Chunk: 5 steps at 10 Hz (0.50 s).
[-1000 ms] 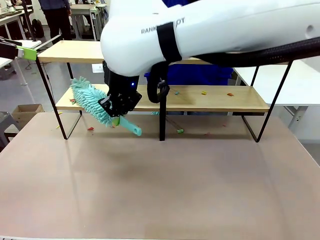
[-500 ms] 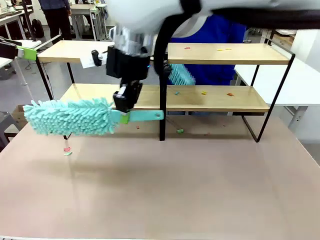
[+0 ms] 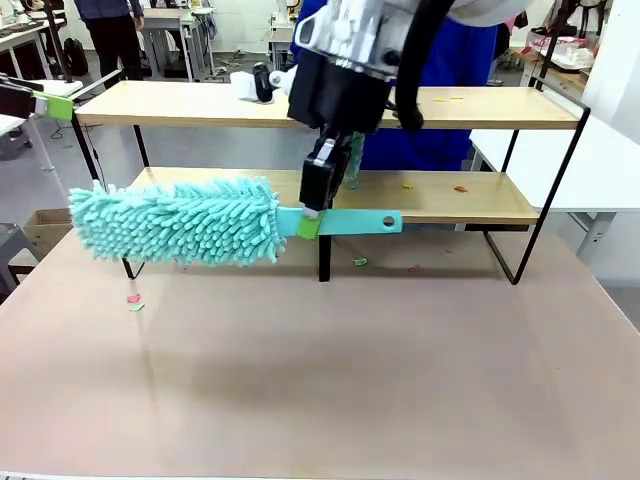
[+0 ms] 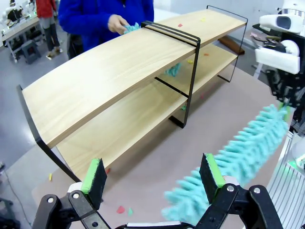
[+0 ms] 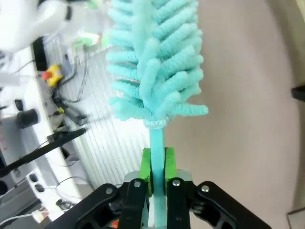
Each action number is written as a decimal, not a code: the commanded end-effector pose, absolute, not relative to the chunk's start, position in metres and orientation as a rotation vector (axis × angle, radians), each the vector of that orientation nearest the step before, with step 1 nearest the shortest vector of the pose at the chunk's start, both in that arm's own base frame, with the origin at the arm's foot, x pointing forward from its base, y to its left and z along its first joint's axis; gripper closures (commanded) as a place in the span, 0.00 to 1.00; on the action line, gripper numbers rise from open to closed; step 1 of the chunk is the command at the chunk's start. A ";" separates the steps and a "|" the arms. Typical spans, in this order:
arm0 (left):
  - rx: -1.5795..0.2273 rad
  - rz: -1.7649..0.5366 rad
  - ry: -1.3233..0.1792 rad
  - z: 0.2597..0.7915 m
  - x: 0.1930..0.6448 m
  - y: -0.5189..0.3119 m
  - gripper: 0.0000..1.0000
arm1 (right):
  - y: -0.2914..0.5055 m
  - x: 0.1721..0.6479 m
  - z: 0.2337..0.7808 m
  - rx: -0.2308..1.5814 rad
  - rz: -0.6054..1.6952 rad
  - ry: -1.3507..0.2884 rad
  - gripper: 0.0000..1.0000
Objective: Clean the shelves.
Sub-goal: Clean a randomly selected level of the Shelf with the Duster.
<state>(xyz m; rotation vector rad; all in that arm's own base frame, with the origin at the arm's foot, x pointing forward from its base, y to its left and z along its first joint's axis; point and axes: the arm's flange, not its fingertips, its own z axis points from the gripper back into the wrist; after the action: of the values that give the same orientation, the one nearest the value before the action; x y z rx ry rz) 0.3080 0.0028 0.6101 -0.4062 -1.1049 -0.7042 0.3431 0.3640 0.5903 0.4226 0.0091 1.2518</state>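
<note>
The shelves [image 3: 450, 108] are standing at the far edge of the table [image 3: 400, 380], with small coloured scraps [image 3: 407, 185] lying on both boards. The right gripper [image 5: 158, 160] is clamping the handle of a teal duster [image 3: 180, 222], holding it level before the lower board. The left gripper [image 4: 152, 174] is hanging open. The left wrist view is showing a person's hand [image 4: 116, 23] behind the top board; from the front, the right arm is covering most of the person.

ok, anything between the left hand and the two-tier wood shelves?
Left wrist view: bare beige tabletop with a few small coloured scraps, from the open left hand to the black-framed light-wood shelves. The fluffy teal duster is in the right gripper, off to one side.
</note>
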 end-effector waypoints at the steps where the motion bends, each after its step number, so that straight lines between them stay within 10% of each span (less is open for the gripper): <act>1: -0.401 -0.693 -1.105 0.604 0.303 0.000 0.00 | 0.310 0.294 0.618 0.509 1.253 -0.014 0.87; 5: -0.401 -0.693 -1.105 0.604 0.303 0.000 0.00 | 0.174 0.226 0.717 0.386 0.965 -0.359 0.87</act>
<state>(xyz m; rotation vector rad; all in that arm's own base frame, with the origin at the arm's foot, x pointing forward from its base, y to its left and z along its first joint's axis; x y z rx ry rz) 0.3076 0.0027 0.6105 -0.4073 -1.1063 -0.7046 0.2337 0.1893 0.7175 0.4459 -0.2934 1.0449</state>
